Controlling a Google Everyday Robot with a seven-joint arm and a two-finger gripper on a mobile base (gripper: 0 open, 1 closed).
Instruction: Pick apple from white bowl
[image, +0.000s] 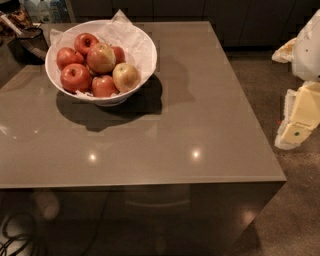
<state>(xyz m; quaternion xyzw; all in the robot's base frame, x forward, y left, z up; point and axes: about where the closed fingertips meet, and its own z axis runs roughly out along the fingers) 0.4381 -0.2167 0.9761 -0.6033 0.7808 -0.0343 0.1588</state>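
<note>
The white bowl (114, 98) stands on the far left part of a grey-brown table (165, 135), lined with crumpled white paper (125, 32). The apple (126, 76), pale yellow-tan, lies at the bowl's near right side. A larger red-and-yellow apple (101, 57) sits on top in the middle, with several red apples (75, 76) around it. My gripper (294, 131) hangs at the far right of the view, beyond the table's right edge and far from the bowl. My white arm (310, 47) shows above it.
A dark basket-like object (27, 42) stands at the table's far left corner, just left of the bowl. Dark cabinets (200, 12) run along the back. Cables (15, 237) lie on the floor at the bottom left. The table's front edge runs across the lower middle.
</note>
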